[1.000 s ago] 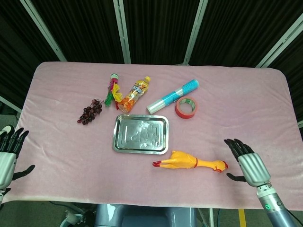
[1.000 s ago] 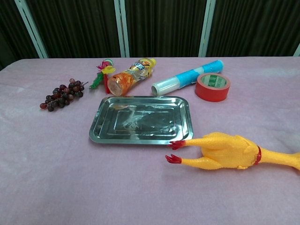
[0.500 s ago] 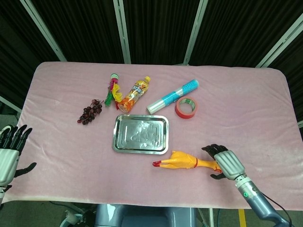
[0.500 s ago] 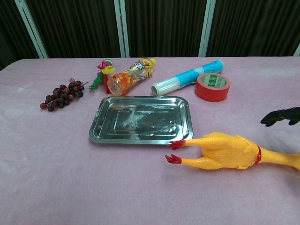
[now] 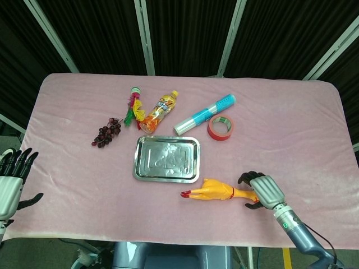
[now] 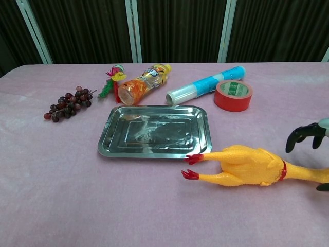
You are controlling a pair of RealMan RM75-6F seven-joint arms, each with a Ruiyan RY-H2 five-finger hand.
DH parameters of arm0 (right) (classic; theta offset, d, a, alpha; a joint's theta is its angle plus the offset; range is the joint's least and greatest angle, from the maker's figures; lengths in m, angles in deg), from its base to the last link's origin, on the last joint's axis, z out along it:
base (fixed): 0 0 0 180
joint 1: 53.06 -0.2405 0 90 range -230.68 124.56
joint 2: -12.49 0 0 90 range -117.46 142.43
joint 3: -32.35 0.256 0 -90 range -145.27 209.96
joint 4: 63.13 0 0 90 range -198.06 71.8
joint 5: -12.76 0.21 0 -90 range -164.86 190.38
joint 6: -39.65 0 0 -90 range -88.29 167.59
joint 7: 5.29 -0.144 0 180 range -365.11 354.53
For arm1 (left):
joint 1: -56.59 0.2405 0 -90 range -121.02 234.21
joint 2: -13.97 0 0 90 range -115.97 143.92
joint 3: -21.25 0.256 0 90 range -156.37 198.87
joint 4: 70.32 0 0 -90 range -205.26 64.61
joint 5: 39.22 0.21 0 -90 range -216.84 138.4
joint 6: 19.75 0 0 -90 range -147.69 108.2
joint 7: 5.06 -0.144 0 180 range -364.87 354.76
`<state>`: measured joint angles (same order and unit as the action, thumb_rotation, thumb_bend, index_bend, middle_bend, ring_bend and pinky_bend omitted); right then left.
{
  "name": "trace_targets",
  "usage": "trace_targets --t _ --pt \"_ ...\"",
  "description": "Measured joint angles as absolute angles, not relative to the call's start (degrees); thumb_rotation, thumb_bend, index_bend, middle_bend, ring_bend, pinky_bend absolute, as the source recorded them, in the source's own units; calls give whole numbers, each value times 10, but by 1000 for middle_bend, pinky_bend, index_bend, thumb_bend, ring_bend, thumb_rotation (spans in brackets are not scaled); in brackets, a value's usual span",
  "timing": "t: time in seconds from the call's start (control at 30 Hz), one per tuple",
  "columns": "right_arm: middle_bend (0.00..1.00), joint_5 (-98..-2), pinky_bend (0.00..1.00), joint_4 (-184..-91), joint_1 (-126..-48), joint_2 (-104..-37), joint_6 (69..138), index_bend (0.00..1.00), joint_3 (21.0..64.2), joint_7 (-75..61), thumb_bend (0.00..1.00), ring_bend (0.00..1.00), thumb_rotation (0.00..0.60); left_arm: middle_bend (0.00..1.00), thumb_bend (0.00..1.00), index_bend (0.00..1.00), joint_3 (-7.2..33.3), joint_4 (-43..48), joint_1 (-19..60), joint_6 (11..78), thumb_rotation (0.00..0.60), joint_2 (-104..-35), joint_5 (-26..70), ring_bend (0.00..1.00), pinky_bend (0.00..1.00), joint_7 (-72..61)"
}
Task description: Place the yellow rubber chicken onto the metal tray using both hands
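Chicken [image 5: 216, 191]: likely light, soft, floppy; lies beside tray [image 5: 166, 158].
Right hand [image 5: 259, 189] curls over its head, grasp unclear; left hand [image 5: 10, 180] spread, empty — should take the body.

On your pink cloth [image 5: 78, 168] you have a bunch of dark grapes [image 5: 106, 132] at the left. Just right of them lies a small feathered toy [image 5: 132, 106], red, yellow and green, and beside that an orange drink bottle [image 5: 159, 111] on its side, yellow cap pointing away from you. Further right a blue and clear roll [image 5: 204, 114] lies slantwise, with a red tape ring [image 5: 221, 128] just beside its near side.
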<state>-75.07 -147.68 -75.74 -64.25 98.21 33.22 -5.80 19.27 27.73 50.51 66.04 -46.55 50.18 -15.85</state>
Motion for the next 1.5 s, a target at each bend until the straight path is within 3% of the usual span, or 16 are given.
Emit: trace_targets --t 0.4,0.7,0.93,1.13,1.3,1.5 --pt "310 -737 392 -1461 -773 -666 971 403 337 -62 83 283 600 9 0 0 191 273 500 648 600 -471 490 0 0 -162" --pt "335 -721 440 -1443 -790 -683 947 430 342 -60 234 312 600 8 0 0 190 269 498 642 600 -472 483 0 0 -160" --pt "436 -718 584 -1428 -795 -692 948 587 340 -70 521 420 600 8 0 0 192 269 498 642 600 -471 482 0 0 -156" --pt "527 -732 695 -1410 -795 -697 963 687 334 -93 667 513 600 8 0 0 194 274 498 643 600 -468 488 0 0 -153" --pt "623 -749 781 -1405 -794 -689 980 809 329 -127 760 597 600 19 0 6 197 280 493 640 600 -462 499 0 0 -144" --pt "681 -784 830 -1397 -797 -673 1002 909 318 -213 799 652 600 44 0 28 197 285 476 623 600 -459 516 1 0 -124"
